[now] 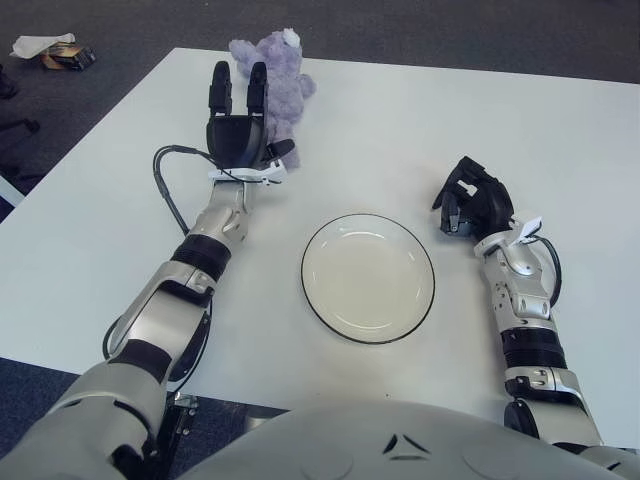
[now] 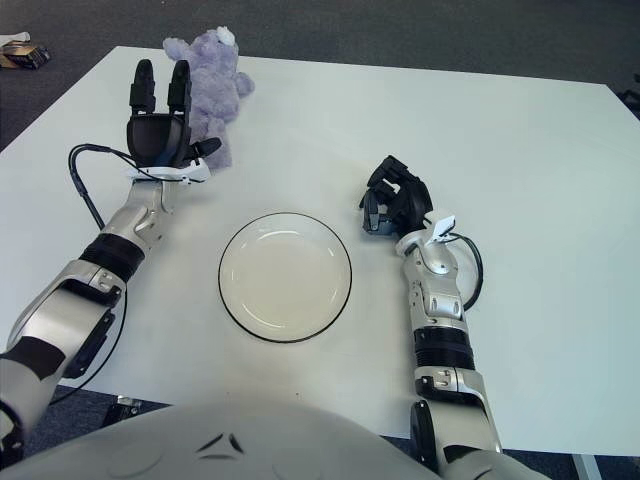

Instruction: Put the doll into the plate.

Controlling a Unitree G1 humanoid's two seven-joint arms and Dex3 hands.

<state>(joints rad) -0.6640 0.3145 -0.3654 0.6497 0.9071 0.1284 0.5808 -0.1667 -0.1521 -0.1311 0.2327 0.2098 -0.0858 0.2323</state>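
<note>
Doll (image 1: 276,82): purple plush, at the far left part of the table, just beyond and slightly right of the left hand, partly hidden behind it.
Left hand (image 1: 238,125): raised at the doll's near side, back toward the camera, two fingers (image 1: 219,85) straight and spread, thumb out to the right; nothing gripped; contact with the plush cannot be told.
Plate (image 1: 368,277): round, cream with a dark rim, empty, at table centre near the robot, well apart from the doll.
Right hand (image 1: 470,205): to the right of the plate, fingers curled in, nothing held.
Left eye view only: a small dark box with crumpled white paper (image 1: 48,50) on the floor at the top left corner, seen whole.
Right eye view only: the table's far right corner and floor beyond it; the box cut off at the left frame edge.
Table (image 1: 420,120): white, flat.
Cable (image 1: 166,190): black loop from the left wrist back to the forearm.
Floor (image 1: 450,30): dark grey carpet around the table.
</note>
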